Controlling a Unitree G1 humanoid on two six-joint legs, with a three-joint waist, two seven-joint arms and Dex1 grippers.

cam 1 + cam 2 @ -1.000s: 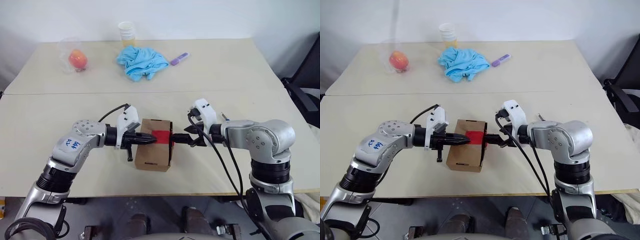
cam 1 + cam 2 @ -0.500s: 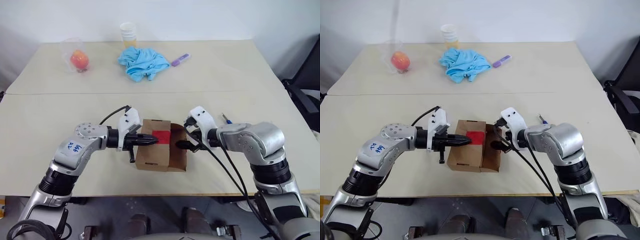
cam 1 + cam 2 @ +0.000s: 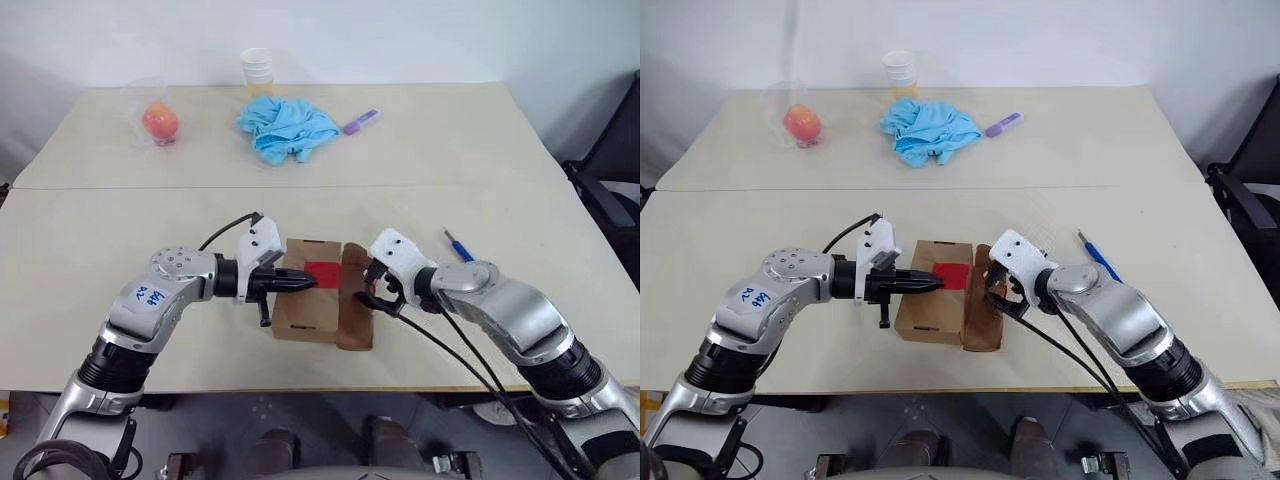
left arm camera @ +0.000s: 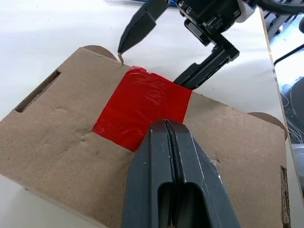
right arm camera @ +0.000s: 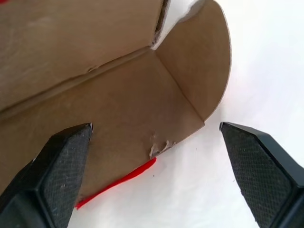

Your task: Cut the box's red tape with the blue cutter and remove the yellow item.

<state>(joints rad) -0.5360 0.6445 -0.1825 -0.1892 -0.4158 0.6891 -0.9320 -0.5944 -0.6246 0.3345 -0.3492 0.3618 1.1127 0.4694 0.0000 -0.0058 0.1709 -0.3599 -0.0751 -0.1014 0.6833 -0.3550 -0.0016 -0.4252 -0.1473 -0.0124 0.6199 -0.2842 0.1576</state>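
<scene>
So the box point(image 3: 310, 300) sat near the front edge of the worktop point(image 3: 100, 230), flap end swung open on its 3 o'clock side. The left pincer point(image 3: 305, 282) came in from 9 o'clock, its two black fingers pressed together with nothing between them, tips resting right at the edge of the red tape point(image 3: 322, 271) on the box's top face. The right pincer point(image 3: 368, 290) was at the box's 3 o'clock, spread wide around the opened flap point(image 3: 356, 310), not pinching anything; a sliver of torn red tape hung along that flap's edge. Couldn't see inside the box.

A bit farther, at 2 o'clock from the box and well apart from both pincers, the blue cutter point(image 3: 458, 244) lay flat on the worktop.

Way at the back: blue cloth point(image 3: 287, 125), purple marker point(image 3: 359, 119), stacked cups point(image 3: 256, 70), and an orange fruit point(image 3: 159, 121) in clear plastic.
</scene>
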